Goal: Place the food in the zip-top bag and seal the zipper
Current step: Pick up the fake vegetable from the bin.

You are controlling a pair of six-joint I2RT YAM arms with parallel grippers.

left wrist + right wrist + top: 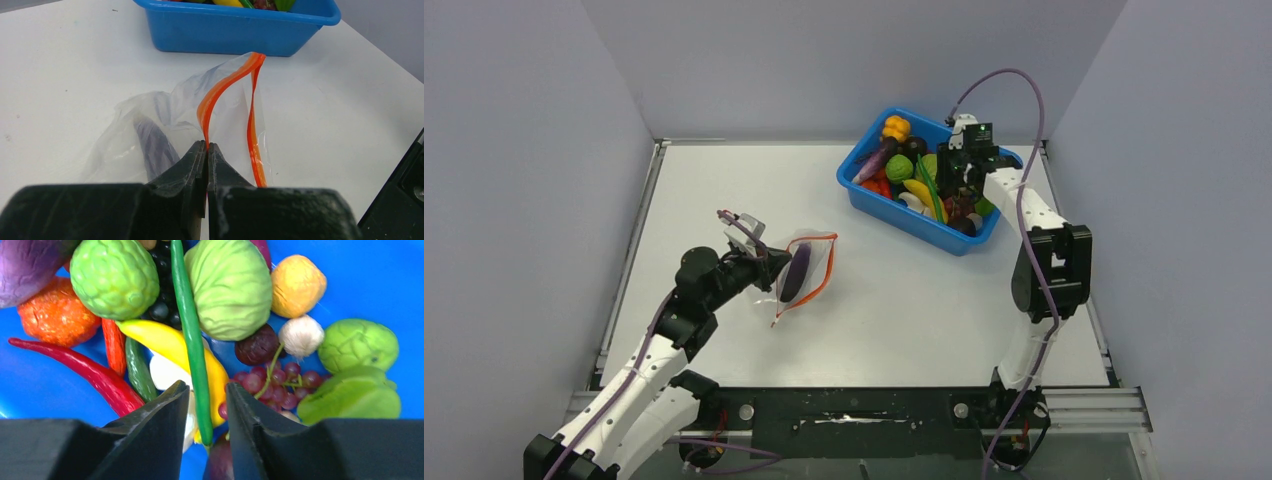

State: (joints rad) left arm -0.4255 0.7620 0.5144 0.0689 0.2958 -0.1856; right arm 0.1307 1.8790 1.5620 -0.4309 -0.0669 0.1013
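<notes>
The clear zip-top bag (816, 262) lies mid-table with a dark purple eggplant (795, 272) inside it. My left gripper (207, 145) is shut on one side of the red-orange zipper (220, 95), holding the mouth apart; the other side (254, 145) hangs free to the right. The rest of the food sits in the blue bin (904, 215). My right gripper (207, 390) is down in the bin, open. A long green pod (190, 330) runs between its fingers with a gap on each side, lying across a yellow banana (160, 337).
Around the right fingers lie a red chilli (75, 365), purple grapes (272, 382), green round fruits (115, 275), a garlic bulb (301, 335) and an orange piece (55, 315). The bin stands at the back right; grey walls enclose the table.
</notes>
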